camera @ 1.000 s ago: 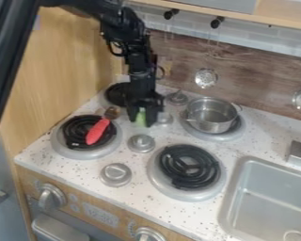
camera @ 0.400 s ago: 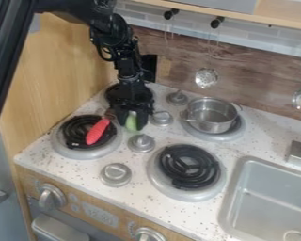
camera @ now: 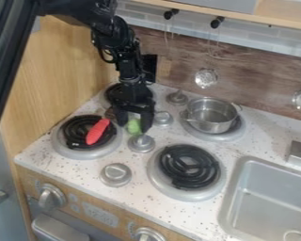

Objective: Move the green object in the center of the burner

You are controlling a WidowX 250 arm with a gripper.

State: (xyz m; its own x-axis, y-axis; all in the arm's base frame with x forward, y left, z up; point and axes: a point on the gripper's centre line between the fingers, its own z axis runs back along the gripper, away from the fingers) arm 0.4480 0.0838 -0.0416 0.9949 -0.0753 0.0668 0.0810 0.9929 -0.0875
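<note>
The black two-finger pincer [camera: 134, 122] is released, its fingers apart on either side of the rounded green object [camera: 133, 126]. The object is over the white, dark-speckled table [camera: 84, 172], beside a grey round knob [camera: 141, 143] and outside the ridged black coil burner [camera: 189, 165]. Judged status: placement incomplete (if a coil is the target); transfer and final centring remain.
</note>
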